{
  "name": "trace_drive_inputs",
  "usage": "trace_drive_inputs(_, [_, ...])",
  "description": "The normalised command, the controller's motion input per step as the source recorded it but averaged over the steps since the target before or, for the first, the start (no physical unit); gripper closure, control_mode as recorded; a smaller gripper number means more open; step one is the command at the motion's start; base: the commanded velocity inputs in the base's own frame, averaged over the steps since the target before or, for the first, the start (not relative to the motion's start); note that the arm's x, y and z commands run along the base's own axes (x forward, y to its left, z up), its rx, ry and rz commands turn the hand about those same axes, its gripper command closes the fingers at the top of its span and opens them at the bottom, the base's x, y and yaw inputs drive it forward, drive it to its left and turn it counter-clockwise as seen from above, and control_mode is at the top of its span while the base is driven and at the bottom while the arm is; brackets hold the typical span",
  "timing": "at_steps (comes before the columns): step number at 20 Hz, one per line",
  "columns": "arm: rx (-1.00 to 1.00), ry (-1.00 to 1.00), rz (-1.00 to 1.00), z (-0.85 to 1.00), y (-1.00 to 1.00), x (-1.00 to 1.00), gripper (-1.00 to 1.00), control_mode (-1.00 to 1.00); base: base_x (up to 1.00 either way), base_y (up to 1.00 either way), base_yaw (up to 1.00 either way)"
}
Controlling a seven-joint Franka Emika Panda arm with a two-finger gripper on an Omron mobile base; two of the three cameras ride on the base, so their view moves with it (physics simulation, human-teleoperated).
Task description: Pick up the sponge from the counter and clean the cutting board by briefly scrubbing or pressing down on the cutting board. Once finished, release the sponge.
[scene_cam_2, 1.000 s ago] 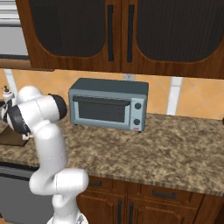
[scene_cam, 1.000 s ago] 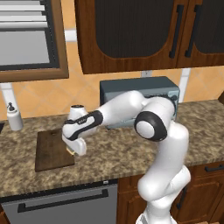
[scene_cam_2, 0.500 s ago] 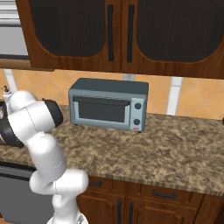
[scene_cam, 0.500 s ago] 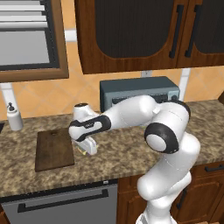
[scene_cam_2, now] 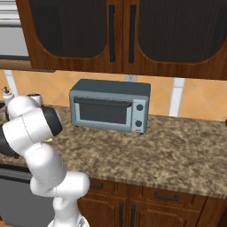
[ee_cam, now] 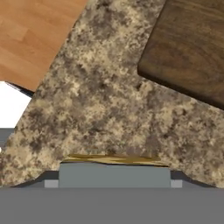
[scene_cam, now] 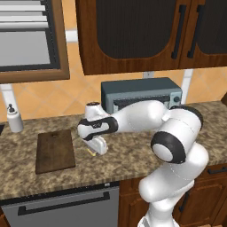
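The dark brown cutting board lies on the speckled counter, and its corner shows at the upper right of the hand view. My gripper hangs low over the bare counter just right of the board, not above it. It is shut on the sponge, of which a yellow-tan edge peeks out under the fingers. In the hand view the sponge sits between the fingertips as a grey block with a tan strip, close over the granite.
A grey-blue toaster oven stands at the back of the counter behind the arm. A white soap bottle stands at the far left by the wall. Dark cabinets hang overhead. A dishwasher front sits below the counter edge.
The gripper has swung to the right, off the cutting board and onto the counter beside it, still carrying the sponge. The board has stayed where it was.
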Motion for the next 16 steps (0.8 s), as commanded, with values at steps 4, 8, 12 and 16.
trace_drive_inputs(4, [0.18,-0.12,0.00,0.00,-0.12,0.00,-1.00,-1.00,0.00,0.00,0.00])
trace_drive_inputs(8, [0.10,-0.10,0.00,0.16,-0.01,-0.10,-1.00,-1.00,0.00,0.00,0.00])
trace_drive_inputs(12, [0.01,-0.03,0.00,0.58,-0.06,-0.37,-1.00,-1.00,0.00,0.00,0.00])
trace_drive_inputs(16, [0.18,0.00,-0.06,0.86,-0.28,-0.38,-1.00,-1.00,0.00,0.00,0.00])
